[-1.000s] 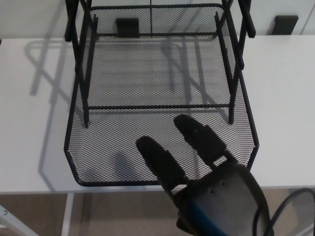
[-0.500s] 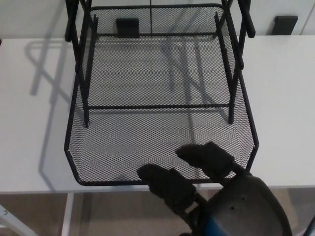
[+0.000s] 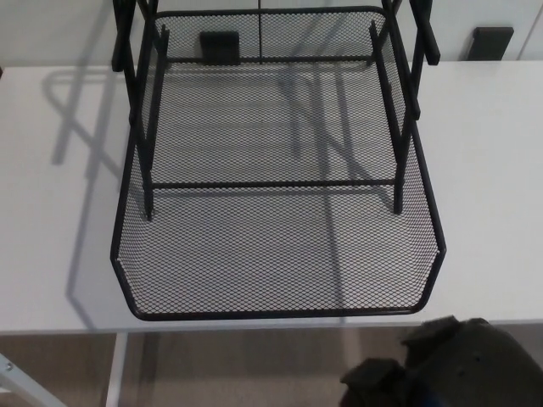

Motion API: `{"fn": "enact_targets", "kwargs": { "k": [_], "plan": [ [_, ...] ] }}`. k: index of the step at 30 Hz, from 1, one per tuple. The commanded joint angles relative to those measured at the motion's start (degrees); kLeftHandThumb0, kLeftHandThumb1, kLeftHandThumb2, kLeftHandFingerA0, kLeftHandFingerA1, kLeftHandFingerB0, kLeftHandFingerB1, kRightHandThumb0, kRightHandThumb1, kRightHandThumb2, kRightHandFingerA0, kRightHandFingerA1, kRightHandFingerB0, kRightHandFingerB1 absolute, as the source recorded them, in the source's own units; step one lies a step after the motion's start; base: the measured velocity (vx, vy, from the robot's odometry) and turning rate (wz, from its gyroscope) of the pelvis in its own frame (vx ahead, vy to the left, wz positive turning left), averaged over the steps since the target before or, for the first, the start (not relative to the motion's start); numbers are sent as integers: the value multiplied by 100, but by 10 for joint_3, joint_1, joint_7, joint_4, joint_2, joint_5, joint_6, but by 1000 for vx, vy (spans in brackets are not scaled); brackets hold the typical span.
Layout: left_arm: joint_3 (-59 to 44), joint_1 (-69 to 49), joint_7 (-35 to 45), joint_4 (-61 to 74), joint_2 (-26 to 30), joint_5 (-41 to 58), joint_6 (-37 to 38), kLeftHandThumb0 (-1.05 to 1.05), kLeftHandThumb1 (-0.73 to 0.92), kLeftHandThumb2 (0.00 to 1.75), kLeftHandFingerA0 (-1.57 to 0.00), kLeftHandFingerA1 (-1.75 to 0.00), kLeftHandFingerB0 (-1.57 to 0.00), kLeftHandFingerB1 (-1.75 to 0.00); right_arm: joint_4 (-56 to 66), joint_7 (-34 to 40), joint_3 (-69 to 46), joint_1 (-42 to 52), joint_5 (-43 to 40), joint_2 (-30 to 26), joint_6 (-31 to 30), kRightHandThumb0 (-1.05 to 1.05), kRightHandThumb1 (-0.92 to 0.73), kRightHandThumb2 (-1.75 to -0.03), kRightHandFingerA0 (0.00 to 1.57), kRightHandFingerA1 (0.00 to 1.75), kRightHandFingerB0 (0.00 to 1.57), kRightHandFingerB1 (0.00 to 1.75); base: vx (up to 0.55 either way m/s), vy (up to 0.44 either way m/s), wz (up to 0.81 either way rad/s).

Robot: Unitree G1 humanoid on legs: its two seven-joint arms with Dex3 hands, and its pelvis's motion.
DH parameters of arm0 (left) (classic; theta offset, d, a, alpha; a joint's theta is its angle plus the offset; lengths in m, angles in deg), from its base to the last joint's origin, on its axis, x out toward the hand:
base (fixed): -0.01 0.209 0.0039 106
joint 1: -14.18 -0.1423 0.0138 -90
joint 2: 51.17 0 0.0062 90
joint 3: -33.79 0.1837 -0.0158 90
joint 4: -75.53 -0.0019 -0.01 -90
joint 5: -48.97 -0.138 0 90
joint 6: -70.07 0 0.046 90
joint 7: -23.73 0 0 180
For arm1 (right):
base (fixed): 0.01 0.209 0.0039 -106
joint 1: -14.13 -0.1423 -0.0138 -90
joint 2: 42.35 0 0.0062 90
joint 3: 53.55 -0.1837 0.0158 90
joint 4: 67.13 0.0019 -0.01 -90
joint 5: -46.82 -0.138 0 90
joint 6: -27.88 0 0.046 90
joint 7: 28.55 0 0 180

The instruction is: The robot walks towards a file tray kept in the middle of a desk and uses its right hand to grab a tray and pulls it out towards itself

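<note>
Lying above and to the left of the right hand (image 3: 450, 365), the black mesh tray (image 3: 271, 312) rests on the white desk (image 3: 59, 254), its front rim just short of the desk edge. The hand sits below that rim, apart from it, touching nothing visible. Only its dark back shows; finger position cannot be determined. Upright frame posts (image 3: 399, 127) rise beyond.

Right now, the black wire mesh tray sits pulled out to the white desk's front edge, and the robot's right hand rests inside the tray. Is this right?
Not quite. The head view shows the right hand below the white desk, outside the black wire mesh tray. The rest holds.
</note>
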Motion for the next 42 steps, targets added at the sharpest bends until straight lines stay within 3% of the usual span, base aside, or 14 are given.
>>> {"fn": "enact_targets", "kwargs": {
  "k": [1,5,10,14,22,25,28,31,32,33,34,35,41,42],
  "plan": [
    [12,18,4,-42,19,-28,9,-45,22,65,-68,-62,-53,-55,110,-281,-523,238,-1043,-234,315,-35,-47,-55,113,59,98,56,0,0,0],
    [9,21,6,-38,23,-26,10,-46,22,65,-69,-61,-53,-55,110,-291,-501,296,-1048,-233,323,-52,-36,-75,112,82,99,74,0,0,0],
    [10,21,14,-36,29,-26,14,-47,23,66,-65,-61,-51,-54,67,-438,-569,351,-1008,-183,140,-26,-37,-51,106,69,94,64,0,0,0],
    [13,6,8,-33,23,-27,15,-47,23,66,-66,-62,-52,-55,-43,-351,-422,348,-776,-116,89,-46,-48,-54,107,64,94,61,0,0,0],
    [-8,-12,3,-54,14,-2,20,-43,22,64,-66,-62,-52,-55,-394,-214,-282,229,-574,45,31,-42,-52,-55,108,77,90,66,0,0,0],
    [-10,-7,0,-70,14,-2,33,-45,21,64,-68,-63,-52,-56,-508,-114,-261,184,-468,111,-6,-42,-46,-82,56,62,36,52,0,0,0],
    [-14,-2,-5,-82,9,2,40,-45,20,64,-67,-65,-52,-57,-520,-78,-270,159,-464,160,-31,-46,-62,-58,40,44,30,39,0,0,0],
    [-15,-3,-12,-72,5,2,21,-45,20,64,-63,-64,-50,-57,-547,-65,-275,105,-470,213,-60,-34,-48,-99,2,50,0,48,0,0,0],
    [-16,-4,-14,-72,5,2,23,-41,26,49,-66,-60,-52,-52,-548,-66,-268,99,-460,215,-62,-36,-45,-98,2,51,0,49,0,0,0],
    [-19,-4,-16,-70,4,5,24,-41,26,49,-65,-61,-52,-53,-546,-74,-259,85,-446,215,-72,-63,-64,-58,11,39,11,33,0,0,0],
    [-22,-4,-19,-69,3,6,23,-44,20,64,-61,-66,-48,-58,-538,-84,-250,73,-437,222,-93,-61,-42,-83,0,46,2,43,0,0,0],
    [-22,-3,-23,-67,3,6,18,-44,21,65,-60,-66,-47,-58,-526,-92,-245,64,-433,233,-114,-59,-63,-60,7,38,10,33,0,0,0],
    [-26,0,-37,-71,-3,4,19,-45,27,50,-61,-68,-46,-58,-551,-72,-216,44,-373,277,-136,-56,-62,-60,7,35,6,29,0,0,0],
    [-30,5,-37,-72,-1,6,16,-46,20,67,-57,-70,-43,-62,-590,-55,-209,34,-364,277,-109,-54,-42,-83,0,46,1,40,0,0,0]
  ]
}}
